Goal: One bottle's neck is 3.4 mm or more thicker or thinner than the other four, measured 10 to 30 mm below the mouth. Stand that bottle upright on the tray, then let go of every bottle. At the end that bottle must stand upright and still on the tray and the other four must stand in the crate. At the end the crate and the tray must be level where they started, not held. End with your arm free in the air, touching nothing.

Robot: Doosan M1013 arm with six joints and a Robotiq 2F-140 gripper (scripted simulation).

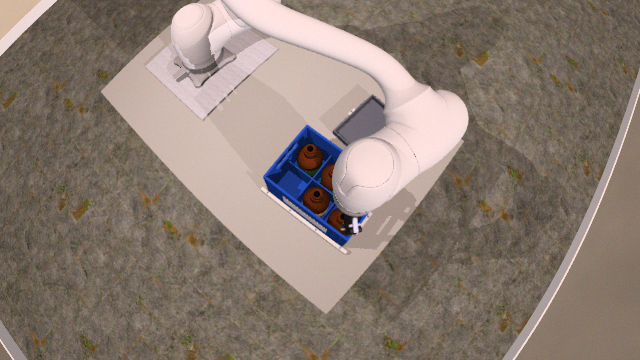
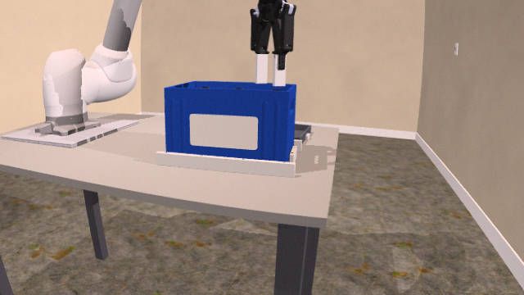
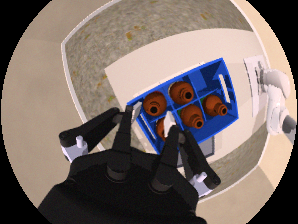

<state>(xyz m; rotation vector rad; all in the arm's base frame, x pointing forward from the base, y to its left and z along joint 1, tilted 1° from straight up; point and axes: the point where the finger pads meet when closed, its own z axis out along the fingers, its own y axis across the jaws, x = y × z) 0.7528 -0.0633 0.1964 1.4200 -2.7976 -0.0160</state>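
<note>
The blue crate (image 1: 278,194) (image 2: 180,123) (image 3: 212,128) stands level and holds five brown bottles upright; one compartment is vacant. In the wrist view the bottles are a corner one (image 3: 154,104), one beside it (image 3: 181,93), a middle one (image 3: 192,117), one nearer the arm's base (image 3: 216,106) and one (image 3: 161,129) partly hidden by a finger. Neck differences are too small to tell. The grey tray (image 1: 362,122) (image 2: 302,132) (image 3: 206,146) lies flat, with no bottle on its visible part. My gripper (image 2: 270,83) (image 3: 153,112) is partly open and empty, its white fingertips around rim height over the corner bottle.
Low white strips (image 1: 305,221) (image 2: 225,162) run along the crate's outer side on the table (image 1: 210,165) (image 2: 123,164). The tray is close behind the crate, with small white stops at its edge. The arm's base stands on a pale plate (image 1: 200,107) at the table's far end.
</note>
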